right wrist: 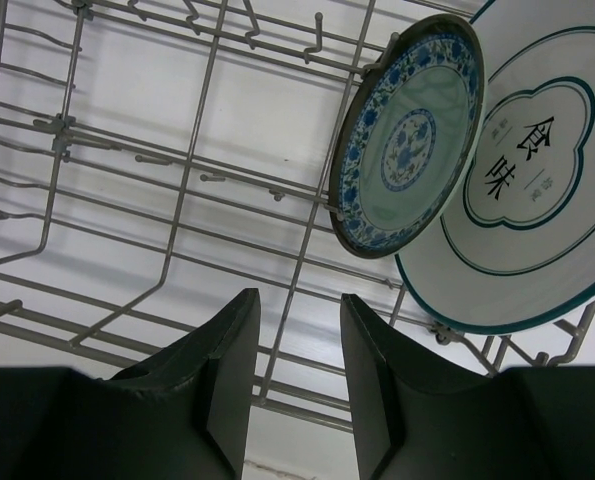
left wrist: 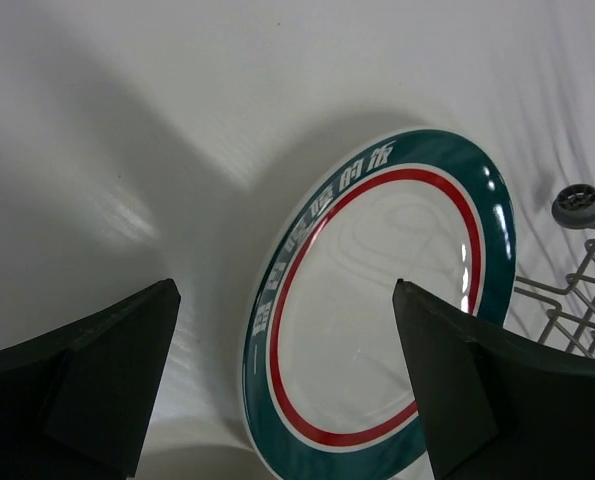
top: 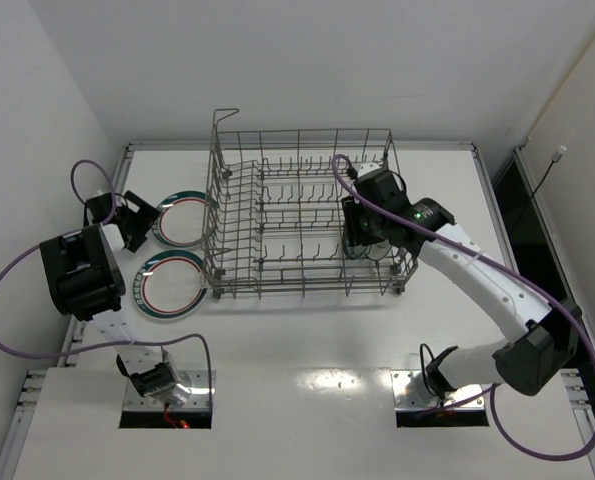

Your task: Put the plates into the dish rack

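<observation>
Working near to far. Seeing the near ringed plate [top: 174, 285] flat on the desk [top: 307, 350], at 8 o'clock off the dish rack [top: 302, 215], just beside its left wall, untouched.

Next out, finding the left end effector [top: 135, 228] wide open and empty, aimed at what looks like the far ringed plate [top: 185, 220], at 9 o'clock off the rack and also flat. Not gripping: pads stand either side, apart from the rim.

Further across, at the rack's 3 o'clock end, reading the right end effector [right wrist: 300, 340] as open to a narrow gap with nothing between the pads, hovering inside the wire. Beyond it, spotting the blue patterned plate [right wrist: 409, 135] upright between tines, with the white motif plate [right wrist: 537, 170] upright just behind; cannot tell if touching.

Judging two of four loaded and the pick of the third in hand. Next move likely needs catching the flat rim between the pads, closing, then tipping upright into a free slot toward 9 o'clock of the standing pair. Risk: shoving the plate against the rack instead of gripping it.
</observation>
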Action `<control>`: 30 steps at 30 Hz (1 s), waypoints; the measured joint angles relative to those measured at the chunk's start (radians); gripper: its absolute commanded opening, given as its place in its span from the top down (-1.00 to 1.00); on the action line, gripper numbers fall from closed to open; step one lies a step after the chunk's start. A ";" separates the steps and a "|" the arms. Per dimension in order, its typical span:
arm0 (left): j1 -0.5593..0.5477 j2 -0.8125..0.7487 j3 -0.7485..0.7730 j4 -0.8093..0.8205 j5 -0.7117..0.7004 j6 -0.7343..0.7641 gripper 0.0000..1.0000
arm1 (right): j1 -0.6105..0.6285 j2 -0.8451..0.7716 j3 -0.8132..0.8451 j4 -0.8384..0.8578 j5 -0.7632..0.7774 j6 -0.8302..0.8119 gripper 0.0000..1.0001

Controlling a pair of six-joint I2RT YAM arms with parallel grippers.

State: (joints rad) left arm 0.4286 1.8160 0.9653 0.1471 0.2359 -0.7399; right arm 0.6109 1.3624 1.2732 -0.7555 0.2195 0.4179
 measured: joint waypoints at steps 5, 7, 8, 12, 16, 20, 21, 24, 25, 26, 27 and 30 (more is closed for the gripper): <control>0.004 0.008 0.000 -0.011 -0.013 0.014 -0.69 | 0.000 0.000 0.001 0.000 -0.008 -0.004 0.30; 0.004 0.014 0.003 -0.011 -0.012 0.019 -0.48 | 0.000 0.000 0.001 -0.001 -0.010 -0.004 0.30; 0.004 0.021 0.011 -0.011 -0.006 0.020 -0.36 | 0.000 0.001 0.002 -0.001 -0.011 -0.004 0.30; 0.004 0.088 0.067 -0.012 0.033 0.031 0.03 | 0.000 0.007 0.006 -0.003 -0.011 -0.006 0.30; 0.005 0.107 0.080 -0.010 0.056 0.043 0.19 | -0.010 0.008 0.007 -0.011 -0.011 -0.012 0.30; 0.005 0.130 0.095 -0.010 0.070 0.049 0.67 | -0.034 0.008 0.008 -0.020 -0.011 -0.019 0.30; 0.005 0.136 0.099 -0.013 0.074 0.049 0.80 | -0.039 0.008 0.009 -0.023 -0.011 -0.019 0.30; 0.009 0.141 0.105 -0.002 0.126 0.048 1.00 | -0.057 0.007 0.009 -0.026 -0.011 -0.023 0.30; 0.009 0.139 0.107 0.011 0.136 0.047 1.00 | -0.062 0.006 0.009 -0.027 -0.012 -0.023 0.30; 0.006 0.135 0.108 0.022 0.139 0.047 1.00 | -0.067 0.006 0.010 -0.029 -0.014 -0.023 0.30; 0.006 0.128 0.108 0.023 0.137 0.047 1.00 | -0.069 0.004 0.009 -0.031 -0.016 -0.023 0.30; 0.006 0.094 0.101 0.017 0.109 0.046 1.00 | -0.079 -0.004 0.009 -0.033 -0.027 -0.027 0.30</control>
State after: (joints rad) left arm 0.4347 1.9102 1.0664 0.1642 0.3454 -0.6937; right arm 0.5323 1.3582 1.2823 -0.7883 0.1928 0.3908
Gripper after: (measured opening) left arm 0.046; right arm 0.349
